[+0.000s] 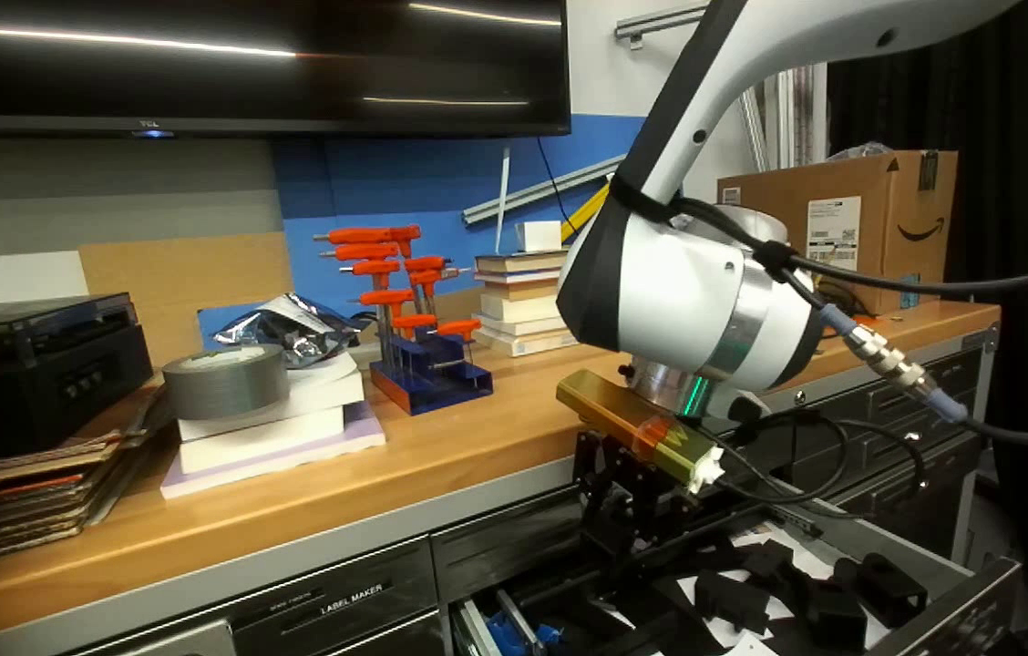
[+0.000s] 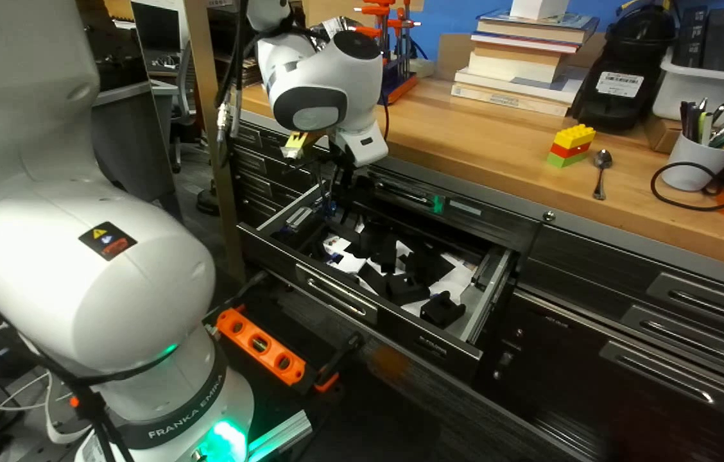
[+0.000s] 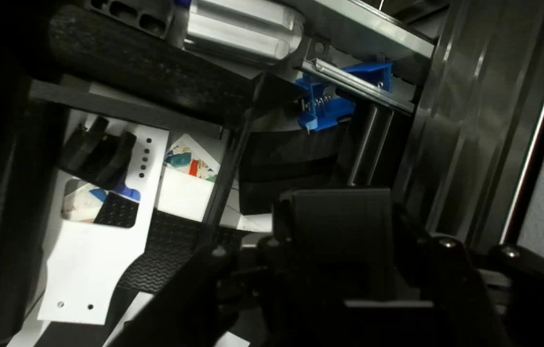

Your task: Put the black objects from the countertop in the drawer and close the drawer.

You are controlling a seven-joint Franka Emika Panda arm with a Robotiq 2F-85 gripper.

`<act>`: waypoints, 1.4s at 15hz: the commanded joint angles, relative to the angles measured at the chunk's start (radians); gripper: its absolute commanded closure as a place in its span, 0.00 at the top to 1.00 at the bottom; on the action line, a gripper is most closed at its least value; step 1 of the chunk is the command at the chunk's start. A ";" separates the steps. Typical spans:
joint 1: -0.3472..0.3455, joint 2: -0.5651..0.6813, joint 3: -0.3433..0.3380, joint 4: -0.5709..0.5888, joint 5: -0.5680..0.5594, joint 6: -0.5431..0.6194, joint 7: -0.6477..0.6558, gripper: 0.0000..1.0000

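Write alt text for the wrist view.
Black robot fingers grip a blocky matte-black object over an open grey metal drawer. Inside lie a flat white plate with holes, a blue plastic part with springs and a rounded silver metal piece.

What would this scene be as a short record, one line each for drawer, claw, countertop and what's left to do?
drawer: pulled open
inside drawer: loose black parts, a flat white part, a blue piece
claw: closed on a black block, over the drawer
countertop: toy brick stack, spoon, pen cup, blue stand with red-handled tools
left to do: probably release the block, then close the drawer
unclear: whether the block touches anything below
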State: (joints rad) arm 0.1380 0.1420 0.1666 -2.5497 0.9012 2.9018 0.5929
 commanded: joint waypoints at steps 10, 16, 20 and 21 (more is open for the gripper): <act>0.018 0.067 0.090 0.003 0.170 0.159 -0.004 0.27; -0.001 0.091 0.117 0.024 0.344 0.186 -0.089 0.27; -0.012 0.101 0.113 0.036 0.433 0.202 -0.170 0.27; -0.019 0.104 0.110 0.040 0.452 0.199 -0.195 0.27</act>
State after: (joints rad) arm 0.1446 0.2282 0.2623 -2.5409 1.2799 3.0729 0.4797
